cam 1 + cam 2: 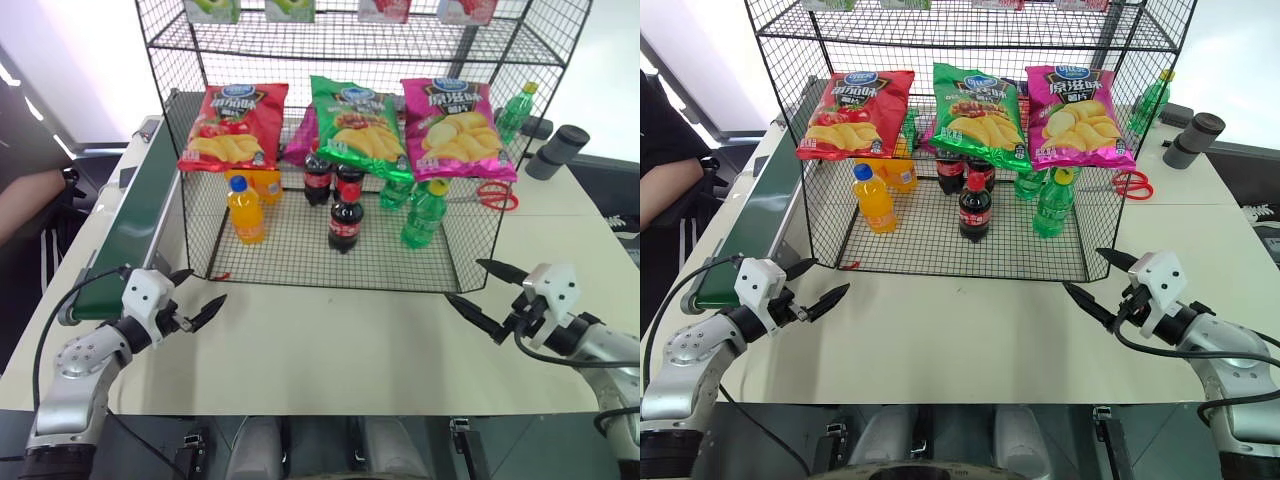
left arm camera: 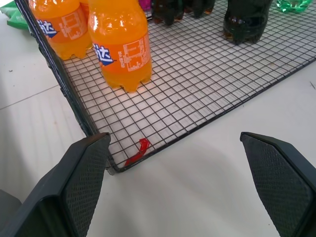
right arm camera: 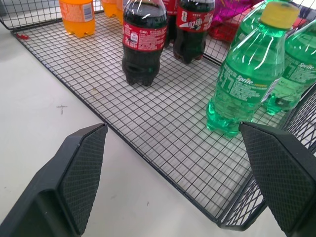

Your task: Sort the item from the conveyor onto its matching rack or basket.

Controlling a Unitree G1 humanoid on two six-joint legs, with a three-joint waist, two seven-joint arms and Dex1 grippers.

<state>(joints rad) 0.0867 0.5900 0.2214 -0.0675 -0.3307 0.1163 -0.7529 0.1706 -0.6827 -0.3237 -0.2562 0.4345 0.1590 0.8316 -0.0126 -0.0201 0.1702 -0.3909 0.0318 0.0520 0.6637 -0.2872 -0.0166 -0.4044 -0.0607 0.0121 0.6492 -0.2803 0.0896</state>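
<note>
Three cola bottles with red caps stand upright on the grid floor of the black wire rack (image 1: pixel 470 255). The front cola bottle (image 1: pixel 346 210) (image 3: pixel 143 39) stands a little ahead of the other two (image 1: pixel 318 178). The dark green conveyor (image 1: pixel 135 225) runs along the table's left side, and the stretch in view carries nothing. My left gripper (image 1: pixel 205 285) (image 2: pixel 174 138) hovers open over the table at the rack's front left corner. Off the rack's front right corner my right gripper (image 1: pixel 463 280) (image 3: pixel 173 127) is open too. Neither holds anything.
Orange-drink bottles (image 1: pixel 245 210) stand at the compartment's left and green bottles (image 1: pixel 425 213) at its right. Crisp bags (image 1: pixel 355 125) hang above. Red scissors (image 1: pixel 492 195), a green bottle (image 1: pixel 515 110) and a dark cylinder (image 1: pixel 558 150) lie behind on the right. A person's arm (image 1: pixel 25 200) is beside the conveyor.
</note>
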